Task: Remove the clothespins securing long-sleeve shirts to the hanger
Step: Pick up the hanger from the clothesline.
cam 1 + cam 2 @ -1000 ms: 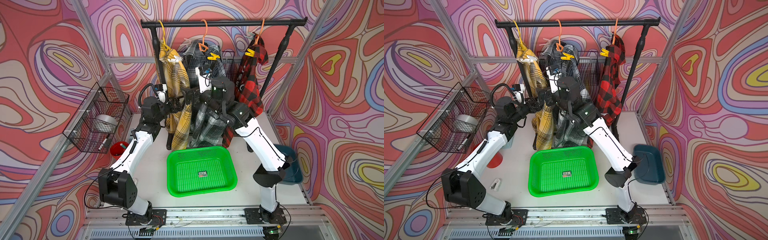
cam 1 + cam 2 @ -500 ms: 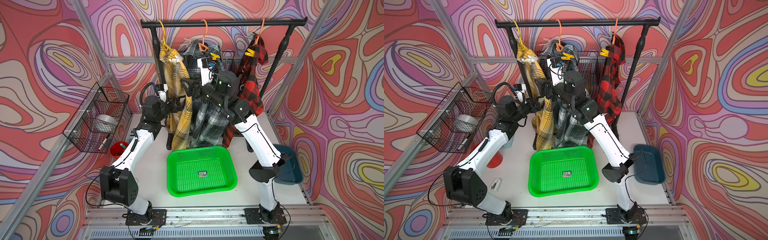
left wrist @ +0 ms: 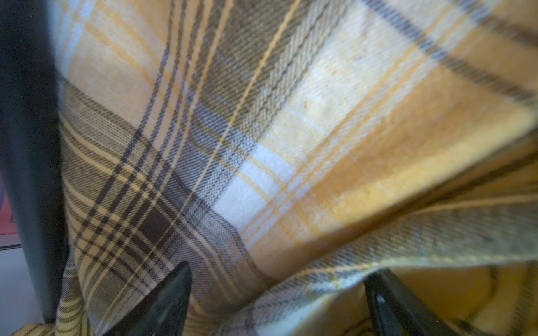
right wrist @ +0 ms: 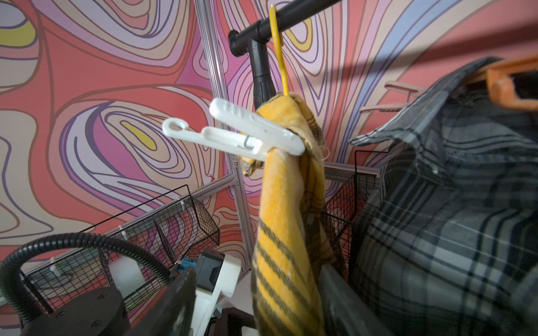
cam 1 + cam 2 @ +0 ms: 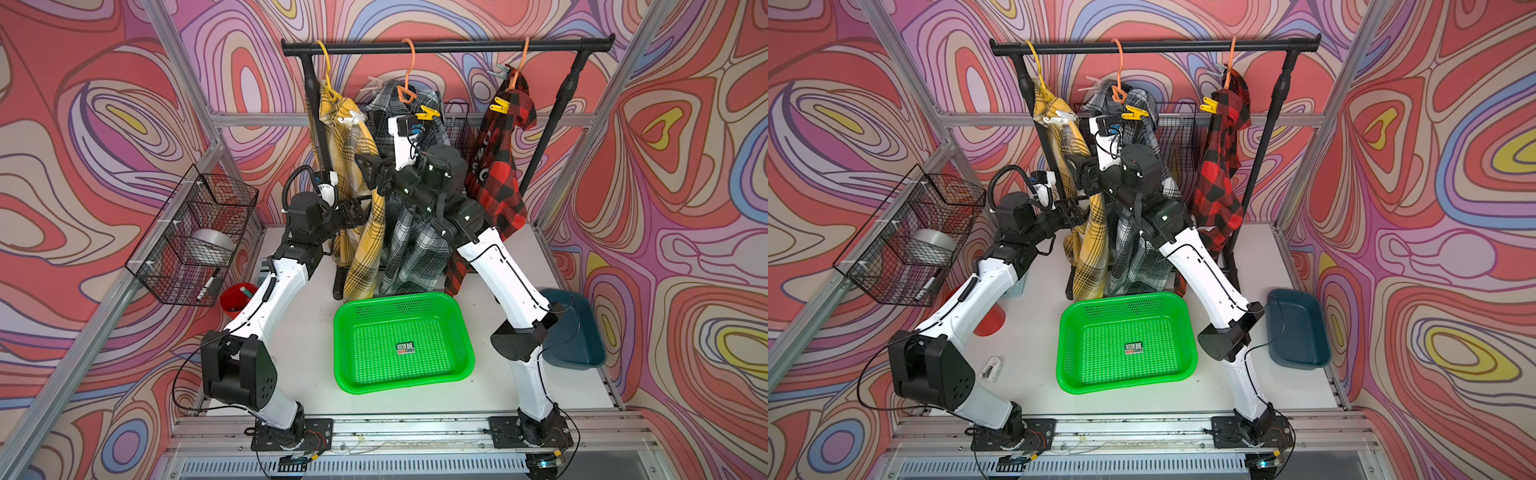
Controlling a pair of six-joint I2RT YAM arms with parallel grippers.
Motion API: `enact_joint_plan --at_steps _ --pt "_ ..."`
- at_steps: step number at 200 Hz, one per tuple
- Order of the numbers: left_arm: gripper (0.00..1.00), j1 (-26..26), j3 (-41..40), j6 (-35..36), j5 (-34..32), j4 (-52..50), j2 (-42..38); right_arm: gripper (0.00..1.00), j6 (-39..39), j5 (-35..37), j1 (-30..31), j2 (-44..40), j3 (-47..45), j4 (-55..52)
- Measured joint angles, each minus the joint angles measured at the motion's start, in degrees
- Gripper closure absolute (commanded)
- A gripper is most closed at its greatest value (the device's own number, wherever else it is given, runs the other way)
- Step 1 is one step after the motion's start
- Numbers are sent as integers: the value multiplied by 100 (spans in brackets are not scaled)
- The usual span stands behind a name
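Three plaid long-sleeve shirts hang from the rail: yellow-black (image 5: pixel 361 166), grey (image 5: pixel 415 249) and red-black (image 5: pixel 498 174). A white clothespin (image 5: pixel 351 119) (image 4: pixel 235 132) clips the yellow shirt near its yellow hanger (image 5: pixel 326 68). One yellow clothespin (image 5: pixel 428 112) sits on the grey shirt, another (image 5: pixel 500 105) on the red one. A pale pink clothespin (image 4: pixel 398 97) sticks out behind the grey collar. My right gripper (image 5: pixel 368 172) (image 4: pixel 259 302) is open below the white clothespin, its jaws either side of the yellow sleeve. My left gripper (image 5: pixel 359 212) (image 3: pixel 279 299) is open, pushed into a fold of the yellow shirt.
A green basket (image 5: pixel 399 297) lies on the table in front of the shirts. A dark blue bin (image 5: pixel 582 332) sits at the right. A wire basket (image 5: pixel 195 237) hangs on the left wall above a red bowl (image 5: pixel 235 295). The black rail (image 5: pixel 449 45) stands on two posts.
My right arm has risen a little and turned at the yellow shirt, and its jaws have narrowed. The left arm has barely moved.
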Motion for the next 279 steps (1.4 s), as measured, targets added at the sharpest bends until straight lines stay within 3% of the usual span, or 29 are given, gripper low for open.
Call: enact_joint_plan --at_steps 53,198,213,216,219,279 --pt "14 0 0 85 15 -129 0 49 -2 22 -50 24 37 232" --pt "14 0 -61 302 37 -321 -70 72 -46 -52 -76 236 109 404" --pt "14 0 -85 310 35 -328 -81 82 -63 -59 -76 236 109 422" --pt "13 0 -87 317 37 -330 -83 95 -66 -63 -76 236 109 422" --pt "14 0 -92 319 35 -330 -85 100 -79 -72 -76 236 109 424" --pt "13 0 -216 387 33 -350 -186 100 -83 -210 -50 236 109 487"
